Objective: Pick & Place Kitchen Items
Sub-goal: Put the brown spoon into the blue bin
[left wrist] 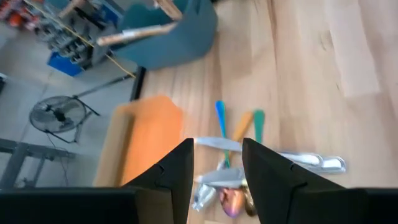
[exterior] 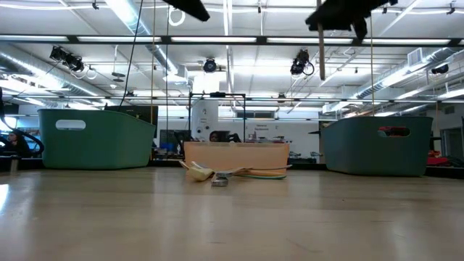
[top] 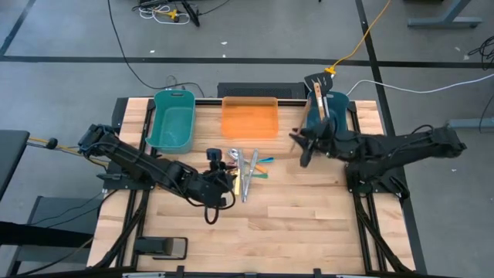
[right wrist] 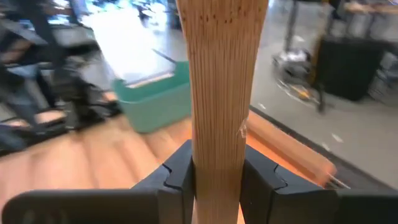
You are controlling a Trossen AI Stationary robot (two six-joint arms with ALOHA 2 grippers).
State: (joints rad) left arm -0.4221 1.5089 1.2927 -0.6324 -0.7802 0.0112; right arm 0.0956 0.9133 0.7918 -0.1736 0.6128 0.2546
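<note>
From left to right: my left gripper, fingers parted and empty, hovers at the left edge of the utensil pile, whose long axes run mostly near-to-far; that arm is nearer. My right gripper, closed on a wooden spatula, sits just near-left of the right teal tub, its likely drop point.

text: "General Equipment" | labels: none | signs: "General Equipment" on the back wall
</note>
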